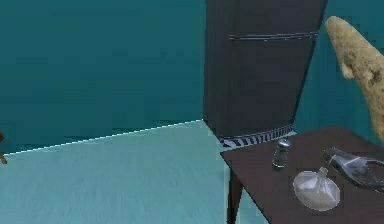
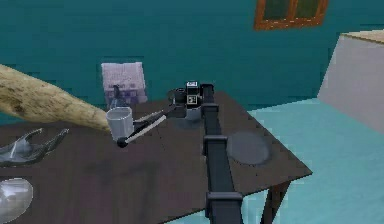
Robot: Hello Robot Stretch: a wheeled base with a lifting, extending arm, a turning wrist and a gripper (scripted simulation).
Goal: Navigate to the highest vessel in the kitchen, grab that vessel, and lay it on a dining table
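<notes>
Arm side view: dark arm [image 2: 216, 165] reached out across the dark brown table [image 2: 110, 185], crossing it right of middle. Gripper [image 2: 130, 135] sat over the table's far half, fingers [image 2: 150, 123] pointing toward the view's left. Pale cup [image 2: 122, 122], the likely vessel, was right at the fingers' far end, over the tabletop toward the far edge. Could not tell if the cup stood on the table or hung clear of it, so could not tell whether the gripper held anything; the grip's state could not be told either.

A whitish box [image 2: 123, 80] stood behind the cup at the table's far edge. A grey round plate [image 2: 248, 148] lay just right of the arm, near the table's right edge. Two clear glass pieces [image 2: 28, 146] [image 2: 12, 192] lay at the table's left end. A long tan thing [image 2: 45, 95] lay across the far left corner. An orange-framed window [image 2: 290, 12] sat high on the teal wall, and a pale counter block [image 2: 355, 65] was at the view's right.

Forward view: the table filled the lower right corner. On it were a small shaker [image 1: 283, 152] near its far edge, a clear glass flask [image 1: 318, 188] nearer, and a grey tangle [image 1: 355, 168] I couldn't identify. A dark fridge [image 1: 262, 65] stood just behind the table's far corner.
</notes>
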